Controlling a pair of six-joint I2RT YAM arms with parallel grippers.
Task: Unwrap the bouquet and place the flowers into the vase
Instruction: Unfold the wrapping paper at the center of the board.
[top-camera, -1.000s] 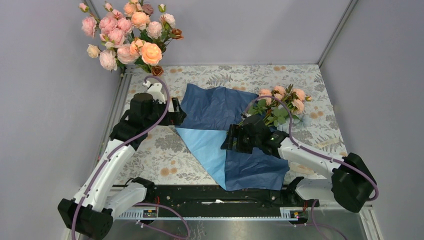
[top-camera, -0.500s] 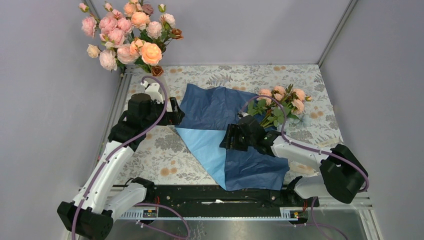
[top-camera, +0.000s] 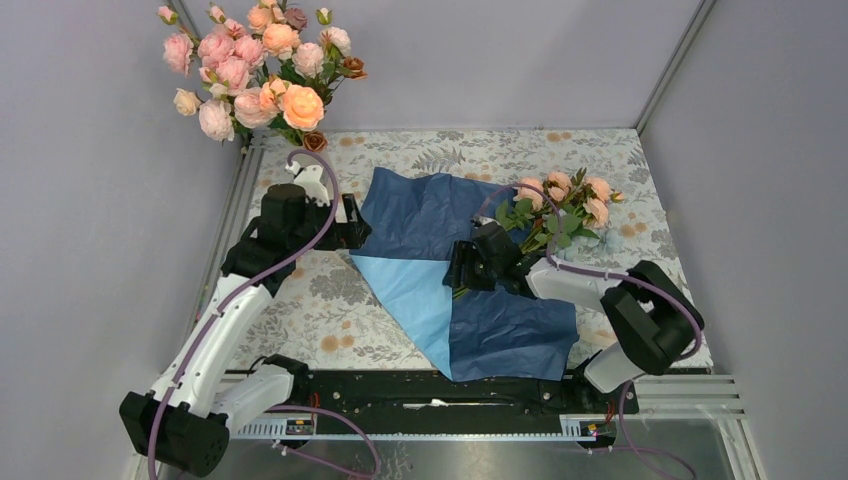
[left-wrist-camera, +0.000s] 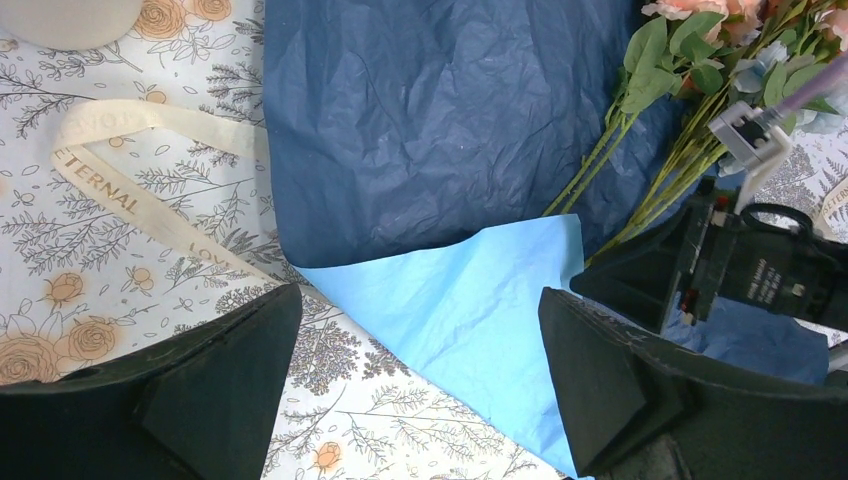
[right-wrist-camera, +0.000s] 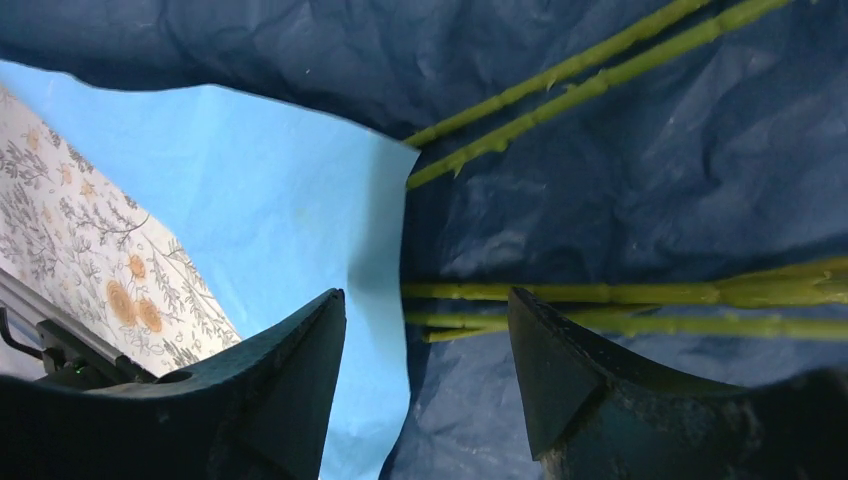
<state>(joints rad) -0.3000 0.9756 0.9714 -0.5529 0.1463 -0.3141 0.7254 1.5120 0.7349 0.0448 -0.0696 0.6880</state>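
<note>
Now the right pincer (right-wrist-camera: 425, 300) has slid in over the blue paper (top-camera: 430, 215) and narrowed, not yet gripping, around the edge of its light blue flap, so pulling that open looks next, while the left pincer (left-wrist-camera: 418, 295) waits wide open beside that paper.

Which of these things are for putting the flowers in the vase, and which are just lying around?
For the job:
- loose flowers on the wrapping paper
- vase
- tall bunch standing at the back left

Just lying about:
- cream ribbon, untied
- flowery tablecloth
</note>
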